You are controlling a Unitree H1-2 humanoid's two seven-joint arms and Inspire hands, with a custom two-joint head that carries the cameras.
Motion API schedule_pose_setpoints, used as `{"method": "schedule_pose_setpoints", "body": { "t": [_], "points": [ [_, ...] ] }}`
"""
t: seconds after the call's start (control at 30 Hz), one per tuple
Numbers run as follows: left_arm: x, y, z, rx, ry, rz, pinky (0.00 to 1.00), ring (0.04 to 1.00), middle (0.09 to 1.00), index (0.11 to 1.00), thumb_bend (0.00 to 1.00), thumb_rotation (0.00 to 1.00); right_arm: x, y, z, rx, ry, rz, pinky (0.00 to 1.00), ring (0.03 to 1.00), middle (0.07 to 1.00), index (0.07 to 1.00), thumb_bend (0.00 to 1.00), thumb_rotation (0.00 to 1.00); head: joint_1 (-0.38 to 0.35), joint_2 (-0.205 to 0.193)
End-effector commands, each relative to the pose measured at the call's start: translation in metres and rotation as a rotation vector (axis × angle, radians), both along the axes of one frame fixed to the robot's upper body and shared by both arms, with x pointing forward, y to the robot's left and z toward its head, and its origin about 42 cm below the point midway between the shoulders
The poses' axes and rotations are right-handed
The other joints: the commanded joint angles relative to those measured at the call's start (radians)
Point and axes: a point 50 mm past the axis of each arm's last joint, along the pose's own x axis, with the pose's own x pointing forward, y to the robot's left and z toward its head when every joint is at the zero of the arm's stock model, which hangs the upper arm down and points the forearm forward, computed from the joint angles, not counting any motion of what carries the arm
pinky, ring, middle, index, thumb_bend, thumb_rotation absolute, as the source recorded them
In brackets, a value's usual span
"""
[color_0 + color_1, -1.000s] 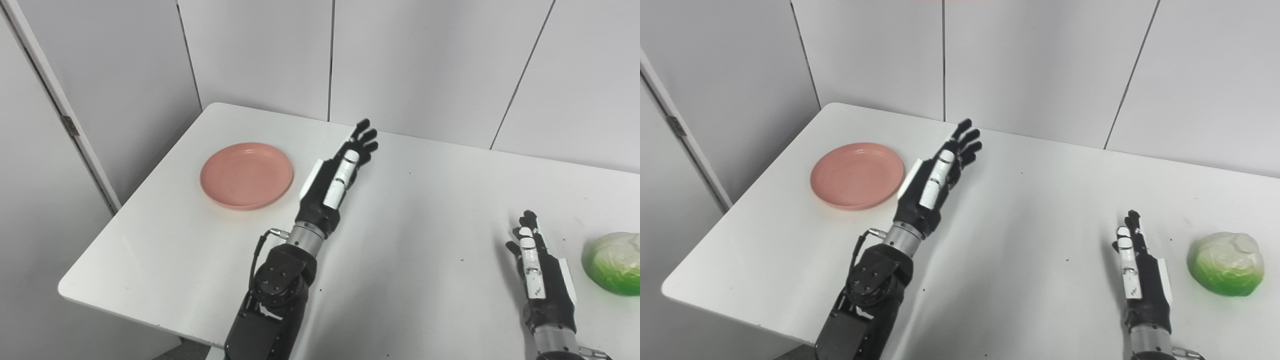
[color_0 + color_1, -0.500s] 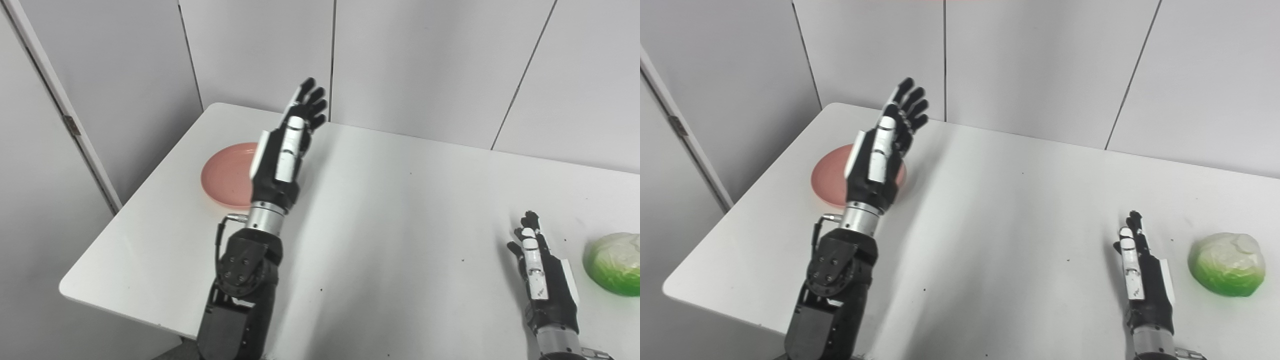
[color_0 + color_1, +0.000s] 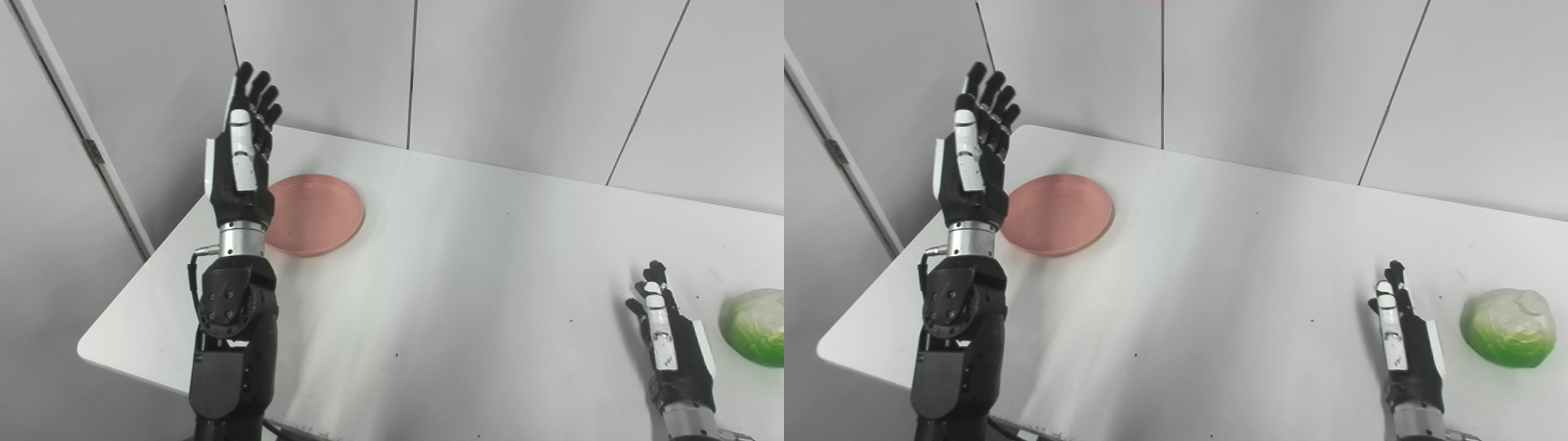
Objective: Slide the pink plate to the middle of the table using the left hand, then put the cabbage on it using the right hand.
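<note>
A pink plate (image 3: 318,211) lies flat near the far left corner of the white table (image 3: 465,269). My left hand (image 3: 242,153) is open and empty, raised upright above the table's left edge, just left of the plate and clear of it. A green and white cabbage (image 3: 1510,335) sits on the table at the right, cut off by the frame edge in the left eye view (image 3: 756,327). My right hand (image 3: 1405,343) is open and empty, low over the table, a short way left of the cabbage, apart from it.
Grey wall panels (image 3: 520,73) stand right behind the table's far edge. A door frame with a hinge (image 3: 92,150) runs down the left, beyond the table's left edge. Small dark specks dot the tabletop.
My left hand has swung up and to the left, from right of the plate, across it, to its left side. The plate, cabbage and right hand stay put. The camera has shifted slightly.
</note>
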Motion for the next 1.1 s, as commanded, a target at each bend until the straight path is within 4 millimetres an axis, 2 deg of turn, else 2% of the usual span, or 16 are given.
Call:
{"method": "schedule_pose_setpoints", "body": {
  "t": [0.0,0.17,0.4,0.6,0.83,1.07],
  "points": [
    [0.004,0.009,0.020,0.007,-0.093,0.029,0.95,0.942,0.956,0.951,0.45,1.00,0.005,-0.002,0.011,0.005,-0.050,0.005,1.00,0.980,0.992,0.991,0.15,1.00,0.000,0.000],
    [0.003,0.032,0.016,0.004,-0.079,0.115,0.93,0.936,0.953,0.952,0.45,1.00,0.006,-0.002,0.010,0.000,-0.051,0.009,1.00,0.982,0.993,0.992,0.15,1.00,0.001,0.001],
    [0.003,0.052,0.008,-0.016,-0.057,0.161,0.96,0.953,0.963,0.960,0.45,1.00,0.006,-0.002,0.012,0.002,-0.060,0.008,0.99,0.977,0.989,0.988,0.14,1.00,0.005,0.004],
    [0.006,0.062,0.001,-0.046,-0.040,0.175,0.97,0.961,0.968,0.963,0.45,1.00,0.004,-0.002,0.014,0.004,-0.061,0.009,1.00,0.973,0.987,0.985,0.14,1.00,0.006,0.006],
    [0.011,0.076,-0.013,-0.087,0.003,0.187,0.97,0.968,0.972,0.967,0.44,1.00,0.005,-0.002,0.015,-0.003,-0.062,-0.001,0.96,0.967,0.983,0.979,0.13,1.00,0.008,0.009],
    [0.020,0.085,-0.030,-0.132,0.052,0.186,0.97,0.968,0.970,0.967,0.44,1.00,0.004,-0.002,0.016,0.001,-0.060,0.003,0.98,0.971,0.987,0.986,0.13,1.00,0.009,0.013]
  ]
}}
